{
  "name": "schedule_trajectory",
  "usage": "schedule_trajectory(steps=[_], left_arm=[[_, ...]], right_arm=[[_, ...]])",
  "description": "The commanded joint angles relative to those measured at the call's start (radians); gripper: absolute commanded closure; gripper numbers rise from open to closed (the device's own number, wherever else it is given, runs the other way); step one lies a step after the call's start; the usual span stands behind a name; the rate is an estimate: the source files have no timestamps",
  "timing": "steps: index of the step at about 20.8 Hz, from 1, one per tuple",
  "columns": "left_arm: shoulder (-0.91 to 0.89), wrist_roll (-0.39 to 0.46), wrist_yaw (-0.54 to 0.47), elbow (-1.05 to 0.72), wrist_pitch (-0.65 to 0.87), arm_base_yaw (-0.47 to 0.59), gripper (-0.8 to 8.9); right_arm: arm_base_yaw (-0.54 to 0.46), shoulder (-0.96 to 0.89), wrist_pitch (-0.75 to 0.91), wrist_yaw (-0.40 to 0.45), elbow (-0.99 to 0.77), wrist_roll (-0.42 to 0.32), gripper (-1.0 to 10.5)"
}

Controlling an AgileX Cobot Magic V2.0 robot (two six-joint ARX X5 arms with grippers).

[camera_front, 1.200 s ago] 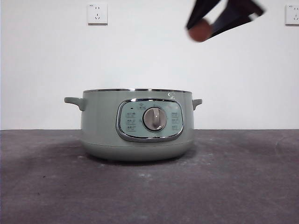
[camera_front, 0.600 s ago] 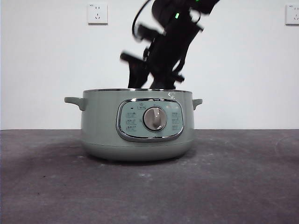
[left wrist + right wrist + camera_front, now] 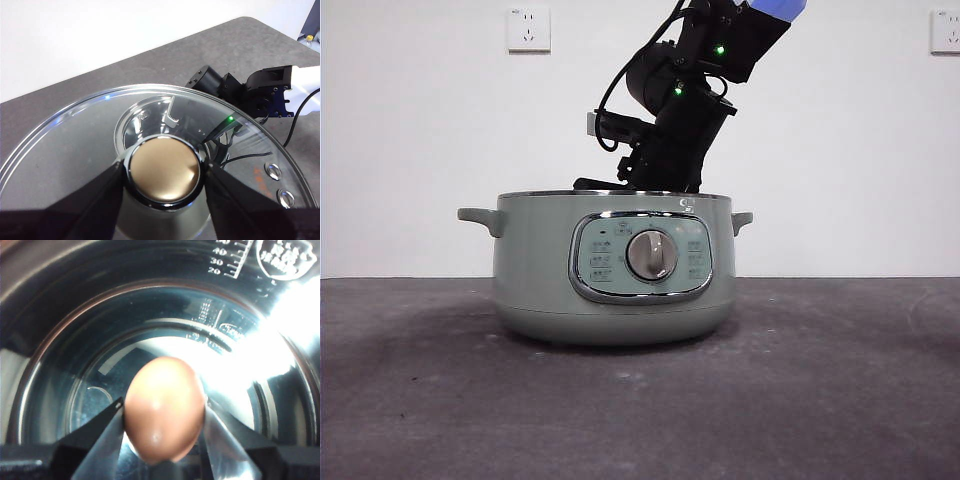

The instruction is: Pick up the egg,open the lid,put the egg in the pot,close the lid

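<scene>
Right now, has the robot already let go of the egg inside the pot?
No. In the right wrist view the right gripper is clamped on the egg, held above the shiny floor of the pot.

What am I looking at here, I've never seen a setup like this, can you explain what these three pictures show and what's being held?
This is a robot with two arms working at a dark table; each arm ends in a gripper with two black jaws and carries a small camera at its wrist.

The front view looks level across the table at a pale green electric pot. One dark arm reaches down into it from above.

The right wrist view looks along that arm's own jaws. The right gripper is inside the shiny pot and is shut on a brown egg.

The left wrist view comes from the other arm. The left gripper holds the glass lid by its knob, lifted above the pot, which shows through the glass.
</scene>
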Motion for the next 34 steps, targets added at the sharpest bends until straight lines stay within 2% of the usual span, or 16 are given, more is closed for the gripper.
schedule_trajectory(steps=[1, 4, 5, 10, 12, 14, 16, 22, 34], left_arm=[[-0.014, 0.007, 0.009, 0.016, 0.049, -0.001, 8.2], [-0.014, 0.007, 0.01, 0.016, 0.045, -0.001, 8.2], [-0.014, 0.007, 0.009, 0.016, 0.044, -0.001, 8.2], [-0.014, 0.007, 0.009, 0.016, 0.047, -0.001, 8.2], [-0.004, 0.007, 0.009, 0.016, 0.061, -0.001, 8.2], [0.029, 0.007, 0.011, 0.016, 0.075, -0.001, 8.21], [0.095, 0.011, 0.018, 0.016, 0.118, -0.003, 8.21], [0.303, 0.012, 0.039, 0.016, 0.246, -0.051, 8.21], [0.558, 0.015, 0.032, 0.016, 0.428, -0.1, 8.21]], right_arm=[[0.001, 0.027, -0.05, 0.003, -0.008, -0.013, 9.2], [0.011, 0.026, -0.071, 0.002, -0.007, -0.033, 5.4], [0.014, 0.022, -0.071, 0.003, -0.001, -0.033, 5.0], [0.014, -0.108, -0.071, 0.009, 0.056, -0.022, 5.0], [0.007, -0.25, -0.098, 0.087, 0.057, -0.007, 5.0], [-0.005, -0.412, -0.166, 0.135, 0.057, 0.043, 5.0], [-0.02, -0.567, -0.225, 0.135, 0.057, 0.076, 5.1], [-0.023, -0.856, -0.329, 0.134, 0.057, 0.075, 5.1], [-0.023, -1.078, -0.445, 0.134, 0.057, 0.075, 5.1]])
